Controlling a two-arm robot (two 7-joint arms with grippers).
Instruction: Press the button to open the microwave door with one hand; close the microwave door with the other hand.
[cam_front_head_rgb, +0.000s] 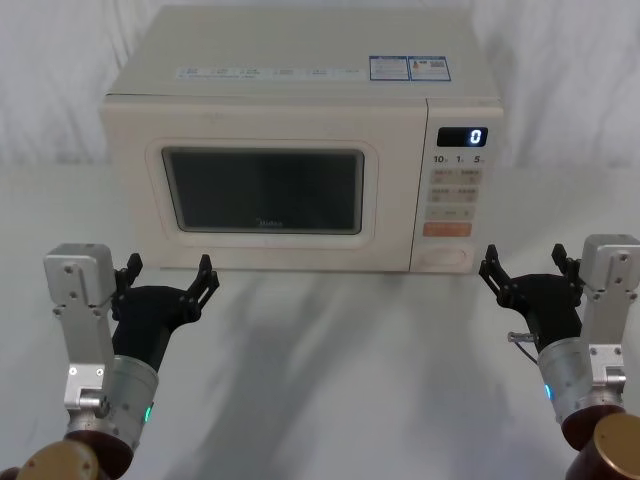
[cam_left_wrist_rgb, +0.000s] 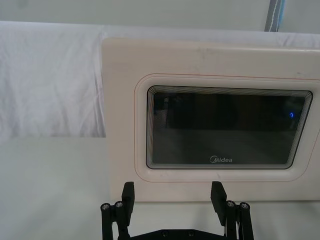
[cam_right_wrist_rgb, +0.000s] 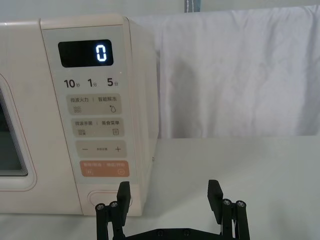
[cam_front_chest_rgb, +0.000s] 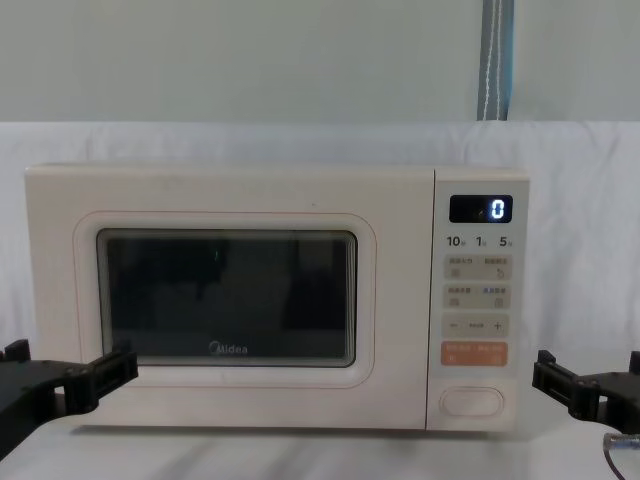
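Note:
A cream microwave stands at the back of the white table. Its door (cam_front_head_rgb: 260, 190) (cam_left_wrist_rgb: 210, 120) (cam_front_chest_rgb: 230, 290), with a dark glass window and a Midea logo, is shut flush with the body. The wide cream button (cam_front_head_rgb: 446, 257) (cam_front_chest_rgb: 472, 401) (cam_right_wrist_rgb: 102, 198) sits at the bottom of the control panel, under the orange key. My left gripper (cam_front_head_rgb: 168, 272) (cam_left_wrist_rgb: 172, 197) hovers open in front of the door's lower left part, not touching it. Just right of the button and a little short of the panel, my right gripper (cam_front_head_rgb: 528, 266) (cam_right_wrist_rgb: 168, 195) is open too.
The panel's black display (cam_front_head_rgb: 462, 137) reads 0, above small beige keys and an orange key (cam_front_head_rgb: 447, 229). White cloth hangs behind the microwave. Bare white table (cam_front_head_rgb: 330, 360) spreads between my two arms.

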